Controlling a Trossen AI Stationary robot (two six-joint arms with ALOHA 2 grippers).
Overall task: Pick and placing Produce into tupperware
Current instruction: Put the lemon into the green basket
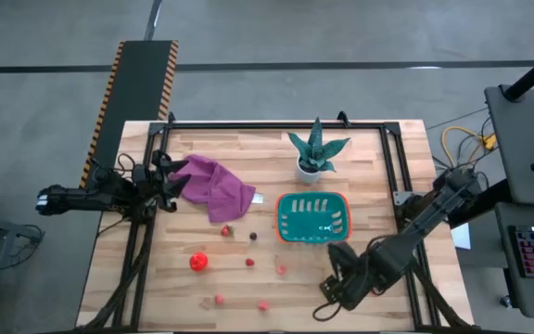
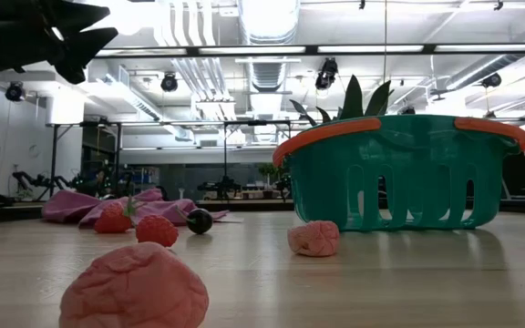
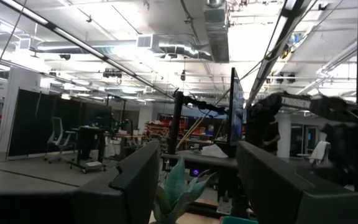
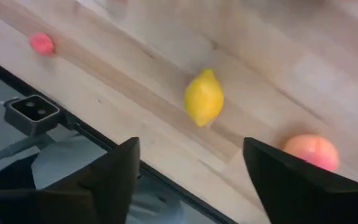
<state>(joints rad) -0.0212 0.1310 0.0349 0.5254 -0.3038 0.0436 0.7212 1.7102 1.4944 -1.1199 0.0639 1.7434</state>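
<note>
One lemon (image 4: 204, 98) sits between your right gripper's (image 4: 188, 180) spread fingers; centre over it, descend straight, then close gently.

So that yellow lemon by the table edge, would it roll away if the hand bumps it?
Probably. The lemon looks smooth and egg-shaped, so a nudge could send it wobbling, maybe off the nearby table edge. It looks small, likely light. The open right hand hovers over it.

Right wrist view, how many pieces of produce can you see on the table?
3: a lemon ahead of the right gripper, a peach close by it, and a small pink piece farther along the table edge. More lie outside this view.
</note>
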